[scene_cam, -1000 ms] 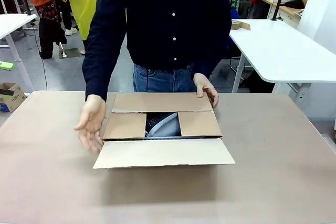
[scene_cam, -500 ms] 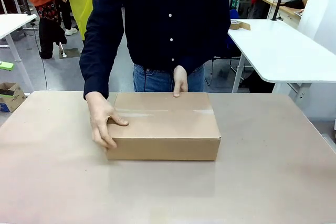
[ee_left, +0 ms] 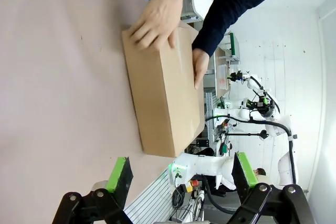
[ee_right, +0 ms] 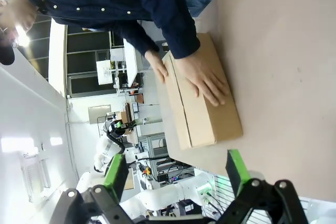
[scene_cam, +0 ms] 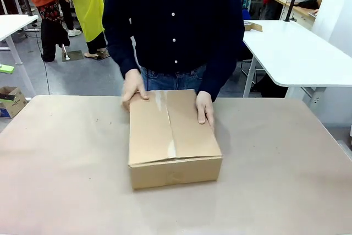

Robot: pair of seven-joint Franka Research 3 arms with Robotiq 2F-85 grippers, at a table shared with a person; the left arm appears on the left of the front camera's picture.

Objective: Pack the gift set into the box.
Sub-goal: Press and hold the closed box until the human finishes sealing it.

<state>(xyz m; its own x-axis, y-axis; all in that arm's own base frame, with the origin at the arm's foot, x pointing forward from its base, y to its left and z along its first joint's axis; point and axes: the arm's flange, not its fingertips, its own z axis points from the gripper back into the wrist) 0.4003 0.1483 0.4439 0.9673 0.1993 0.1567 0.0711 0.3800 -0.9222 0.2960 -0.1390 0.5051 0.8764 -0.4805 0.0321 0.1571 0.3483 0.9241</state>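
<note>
I see the box [scene_cam: 173,136] resting on the table [scene_cam: 60,169], its flaps folded shut and a seam running down its top. A person stands at the box's far edge, with one hand [scene_cam: 133,87] on the far corner and the other hand [scene_cam: 204,108] holding the box's right side edge. On my left wrist camera the left jaws stand wide, green pads [ee_left: 119,174] well apart and holding nothing, well short of the box. The right jaws are spread wide too and hold nothing, with the box lying ahead of them.
</note>
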